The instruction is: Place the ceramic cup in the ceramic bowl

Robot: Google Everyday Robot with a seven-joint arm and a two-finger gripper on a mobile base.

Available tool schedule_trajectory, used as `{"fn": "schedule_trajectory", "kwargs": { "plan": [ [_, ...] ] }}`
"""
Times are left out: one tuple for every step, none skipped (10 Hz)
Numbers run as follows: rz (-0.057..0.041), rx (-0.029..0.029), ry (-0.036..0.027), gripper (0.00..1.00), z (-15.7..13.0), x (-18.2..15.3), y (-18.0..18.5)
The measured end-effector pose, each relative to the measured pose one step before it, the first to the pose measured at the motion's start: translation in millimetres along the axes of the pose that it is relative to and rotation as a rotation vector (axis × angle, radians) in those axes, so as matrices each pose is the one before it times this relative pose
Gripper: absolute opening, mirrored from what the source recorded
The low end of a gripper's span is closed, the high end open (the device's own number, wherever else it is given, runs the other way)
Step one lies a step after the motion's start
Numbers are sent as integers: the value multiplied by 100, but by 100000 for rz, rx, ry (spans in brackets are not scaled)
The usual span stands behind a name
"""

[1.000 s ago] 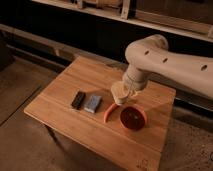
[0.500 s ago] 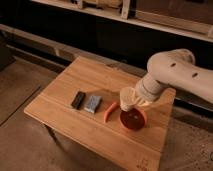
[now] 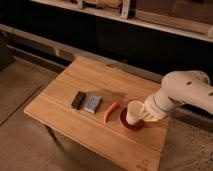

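Tabletop (image 3: 70, 127): cup (image 3: 133, 112) in claw (image 3: 144, 114) over bowl (image 3: 128, 125)

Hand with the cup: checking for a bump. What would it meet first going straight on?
The hand, over the right end of the table and shut on the cup, seems to point down-left. Probably the red bowl just under the cup comes first, though depth is unclear.

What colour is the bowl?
Red-orange, in the camera view; the gripper holds the cup at the bowl.

The gripper (image 3: 141, 114) (closed on the ceramic cup (image 3: 134, 111)) is in view to the right of it; the cup covers most of the ceramic bowl (image 3: 131, 127).
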Motion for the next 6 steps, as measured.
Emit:
{"fn": "schedule_trajectory", "kwargs": {
  "plan": [
    [-918, 1476, 425, 0, 221, -349, -64],
    [-2244, 2233, 141, 0, 163, -698, 226],
    [-1531, 853, 192, 0, 208, -357, 366],
    [-1763, 679, 461, 0, 380, -379, 562],
    [-1888, 536, 809, 0, 578, -413, 732],
    [-818, 233, 584, 0, 494, -384, 395]
  ]
}}
